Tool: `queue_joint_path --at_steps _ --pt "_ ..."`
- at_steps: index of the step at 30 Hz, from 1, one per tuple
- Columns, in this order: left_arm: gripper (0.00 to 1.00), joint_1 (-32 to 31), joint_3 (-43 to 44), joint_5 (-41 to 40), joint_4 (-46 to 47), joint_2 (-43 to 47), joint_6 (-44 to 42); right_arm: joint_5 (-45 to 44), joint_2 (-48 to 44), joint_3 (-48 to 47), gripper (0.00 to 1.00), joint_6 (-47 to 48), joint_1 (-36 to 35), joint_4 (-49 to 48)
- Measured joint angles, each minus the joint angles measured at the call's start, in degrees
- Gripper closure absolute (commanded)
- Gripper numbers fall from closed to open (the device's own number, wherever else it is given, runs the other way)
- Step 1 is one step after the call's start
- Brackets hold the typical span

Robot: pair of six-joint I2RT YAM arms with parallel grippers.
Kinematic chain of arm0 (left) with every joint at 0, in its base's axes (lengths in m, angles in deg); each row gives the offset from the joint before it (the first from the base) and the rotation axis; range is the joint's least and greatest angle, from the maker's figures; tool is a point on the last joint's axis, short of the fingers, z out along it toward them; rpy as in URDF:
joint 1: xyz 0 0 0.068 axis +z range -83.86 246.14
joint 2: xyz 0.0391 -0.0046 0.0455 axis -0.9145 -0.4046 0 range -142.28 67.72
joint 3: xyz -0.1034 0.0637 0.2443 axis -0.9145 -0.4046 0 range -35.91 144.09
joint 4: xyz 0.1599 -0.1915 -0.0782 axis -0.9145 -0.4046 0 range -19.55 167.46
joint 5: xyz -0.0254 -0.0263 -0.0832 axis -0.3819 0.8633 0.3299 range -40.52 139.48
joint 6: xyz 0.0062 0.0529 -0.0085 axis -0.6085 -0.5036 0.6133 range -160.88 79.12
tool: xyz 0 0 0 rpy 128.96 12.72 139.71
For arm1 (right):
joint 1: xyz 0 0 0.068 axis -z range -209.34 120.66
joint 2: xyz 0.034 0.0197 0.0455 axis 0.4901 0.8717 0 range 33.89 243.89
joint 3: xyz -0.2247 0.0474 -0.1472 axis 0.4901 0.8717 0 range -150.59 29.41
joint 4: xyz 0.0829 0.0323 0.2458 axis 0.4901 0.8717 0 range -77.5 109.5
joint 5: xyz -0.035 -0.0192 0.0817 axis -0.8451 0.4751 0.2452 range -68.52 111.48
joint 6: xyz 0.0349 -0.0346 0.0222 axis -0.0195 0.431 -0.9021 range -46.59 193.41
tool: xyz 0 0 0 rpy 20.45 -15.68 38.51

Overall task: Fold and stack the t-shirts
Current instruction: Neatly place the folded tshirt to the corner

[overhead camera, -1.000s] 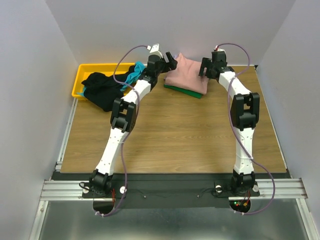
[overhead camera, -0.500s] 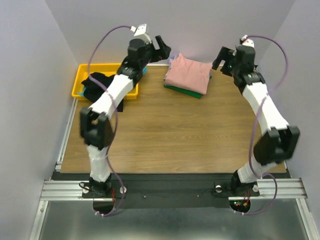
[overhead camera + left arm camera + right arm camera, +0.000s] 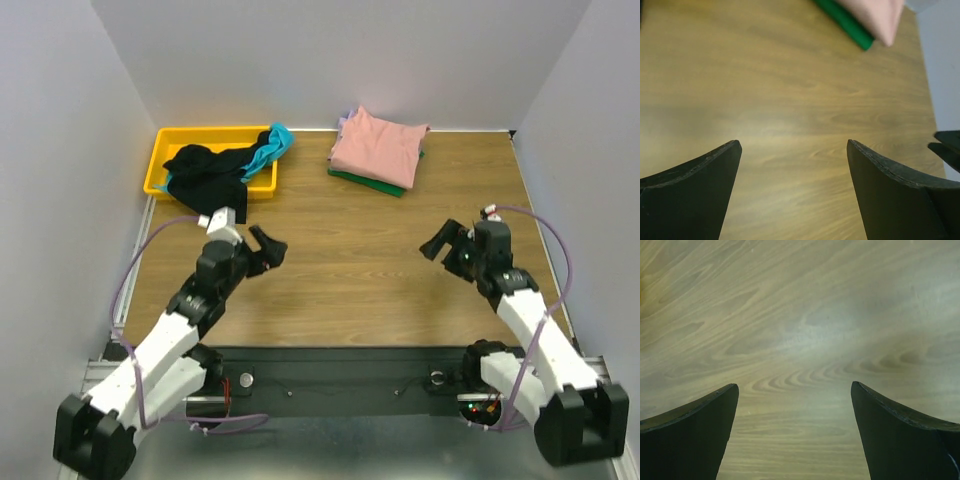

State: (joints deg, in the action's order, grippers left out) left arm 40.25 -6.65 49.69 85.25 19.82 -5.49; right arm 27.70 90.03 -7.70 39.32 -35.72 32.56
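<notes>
A folded dusty-pink t-shirt (image 3: 378, 146) lies on a folded green t-shirt (image 3: 370, 182) at the back of the table, with a sliver of lavender cloth (image 3: 343, 122) at the stack's back left corner. In the left wrist view the pink t-shirt (image 3: 875, 15) and the green t-shirt (image 3: 845, 22) show at the top. A black t-shirt (image 3: 205, 172) and a teal t-shirt (image 3: 270, 148) hang over the yellow bin (image 3: 165, 160). My left gripper (image 3: 270, 248) is open over bare wood at the near left. My right gripper (image 3: 440, 245) is open at the near right. Both hold nothing.
The yellow bin stands at the back left corner of the wooden table (image 3: 350, 250). Grey walls close in the left, back and right sides. A metal rail (image 3: 340, 375) runs along the near edge by the arm bases.
Both arms have pulled back from the pink stack at the far edge and folded down toward their bases. The right gripper stayed open. The stack stays put.
</notes>
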Motion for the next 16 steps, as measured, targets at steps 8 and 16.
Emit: queue_joint_path --at_steps 8,16 --pt "0.02 0.0 -9.4 -6.5 -11.2 21.8 8.4 -0.9 -22.1 12.1 0.00 -3.0 0.0 -1.5" --pt "0.01 0.0 -9.7 -12.7 -14.6 27.1 12.5 -2.8 -27.3 16.0 0.00 -2.6 0.0 -1.6"
